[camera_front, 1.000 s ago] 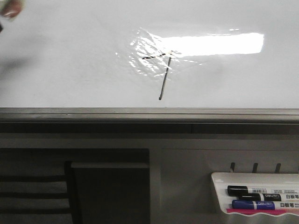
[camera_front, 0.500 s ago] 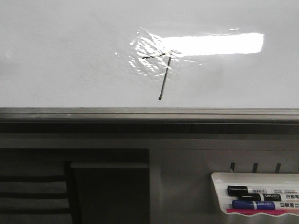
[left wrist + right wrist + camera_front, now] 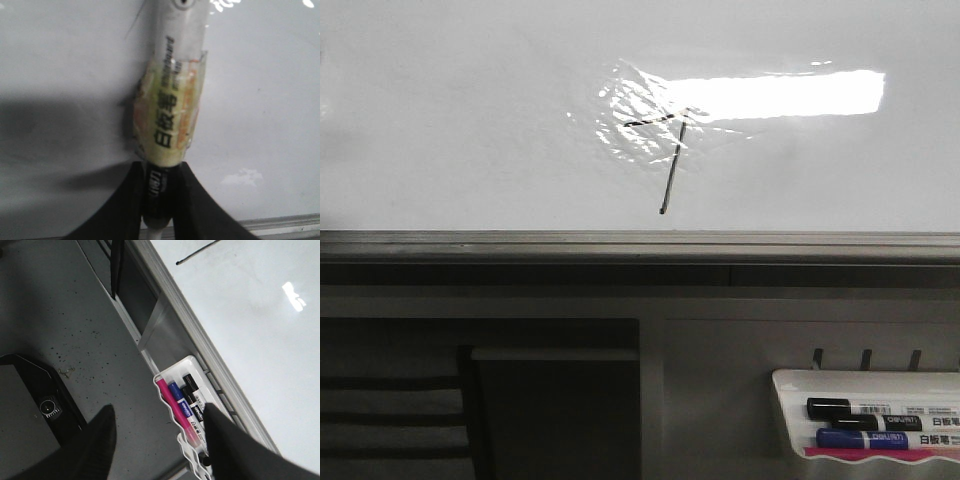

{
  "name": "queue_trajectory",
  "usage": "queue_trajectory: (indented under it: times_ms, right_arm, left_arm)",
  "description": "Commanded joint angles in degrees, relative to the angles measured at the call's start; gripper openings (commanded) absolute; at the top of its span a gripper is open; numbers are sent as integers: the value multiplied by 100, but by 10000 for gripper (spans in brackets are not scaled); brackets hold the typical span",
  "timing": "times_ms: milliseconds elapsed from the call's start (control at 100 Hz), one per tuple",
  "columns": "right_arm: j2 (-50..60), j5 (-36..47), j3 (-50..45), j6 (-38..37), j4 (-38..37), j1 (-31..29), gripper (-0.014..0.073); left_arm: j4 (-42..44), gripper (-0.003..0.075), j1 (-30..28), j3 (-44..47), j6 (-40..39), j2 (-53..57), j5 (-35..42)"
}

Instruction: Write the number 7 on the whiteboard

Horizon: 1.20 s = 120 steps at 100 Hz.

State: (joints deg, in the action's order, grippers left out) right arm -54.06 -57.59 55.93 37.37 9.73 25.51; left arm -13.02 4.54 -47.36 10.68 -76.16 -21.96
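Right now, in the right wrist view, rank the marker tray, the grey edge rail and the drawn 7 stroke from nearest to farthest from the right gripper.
1. Marker tray, just ahead of the right gripper, partly behind one finger.
2. Grey edge rail, beyond the tray, along the whiteboard.
3. Number 7 stroke, farthest, on the board.

Whiteboard: a hand-drawn number 7, partly over the glare patch.
Held marker: Chinese characters "白板笔"; the small English print above them is too blurred to read in full.
Black tray marker, below the whiteboard: "DELI", "白板笔".
Blue tray marker: same print.
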Motion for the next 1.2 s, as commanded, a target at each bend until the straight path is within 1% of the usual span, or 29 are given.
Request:
queue_trajectory:
  times_ms: [0, 100, 170, 270, 300, 340, 400, 470, 550, 590, 630, 660, 720, 750, 870, 930, 940, 1000, 1070, 1190]
  right_arm:
    - [54, 303, 145, -34, 29, -34, 352]
    - [54, 303, 145, -34, 29, -34, 352]
    - [54, 303, 145, -34, 29, -34, 352]
    - [54, 303, 145, -34, 29, -34, 352]
    - [54, 303, 145, -43, 29, -34, 352]
    - [64, 303, 145, -53, 29, -34, 351]
    - [78, 293, 145, -156, 3, -34, 350]
    - [230, 282, 145, -471, -168, -34, 328]
    - [410, 282, 145, -1301, -620, -34, 284]
    - [484, 282, 145, -1852, -880, -46, 265]
    - [575, 296, 132, -2737, -1247, -46, 242]
    - [640, 325, 88, -3165, -1427, -46, 227]
    - [796, 474, -57, -3654, -1572, -46, 212]
    - [913, 676, -206, -3849, -1584, -46, 205]
    - [1361, 1510, -892, -4146, -1584, -46, 202]
    - [1647, 2117, -1321, -4161, -1592, -46, 202]
    - [1647, 2117, -1370, -4161, -1592, -46, 202]
    - [1907, 2833, -1791, -4161, -1592, -46, 202]
    - [2143, 3571, -2235, -4161, -1592, -46, 202]
    - [2395, 4464, -2836, -4161, -1578, -46, 194]
  left_arm:
    - [-89, 0, 22, -260, -65, 34, 70]
    - [-89, 71, 22, -339, -65, -17, -14]
    - [-89, 148, 22, -376, -65, -17, -24]
    - [-89, 280, 22, -464, -65, -17, -182]
    - [-89, 312, 22, -521, -65, -5, -274]
    - [-89, 331, 22, -564, -65, 15, -356]
    - [9, 336, 22, -646, -55, 81, -545]
    - [144, 335, 22, -669, -55, 250, -687]
    - [223, 335, 22, -669, -55, 588, -879]
    - [259, 335, 22, -669, -43, 765, -967]
    - [262, 335, 22, -669, -43, 995, -997]
    - [262, 335, 22, -656, -43, 1150, -997]
    - [262, 335, 22, -604, -43, 1519, -997]
    - [262, 335, 22, -546, -43, 1690, -971]
    - [249, 335, 22, -65, -43, 2465, -805]
    - [223, 335, 22, 326, -43, 2889, -649]
    - [223, 335, 22, 372, -43, 2938, -600]
    - [223, 335, 22, 806, -43, 3391, -346]
    - [223, 335, 22, 1287, -43, 3892, 119]
    - [220, 335, 22, 1881, -43, 4421, 541]
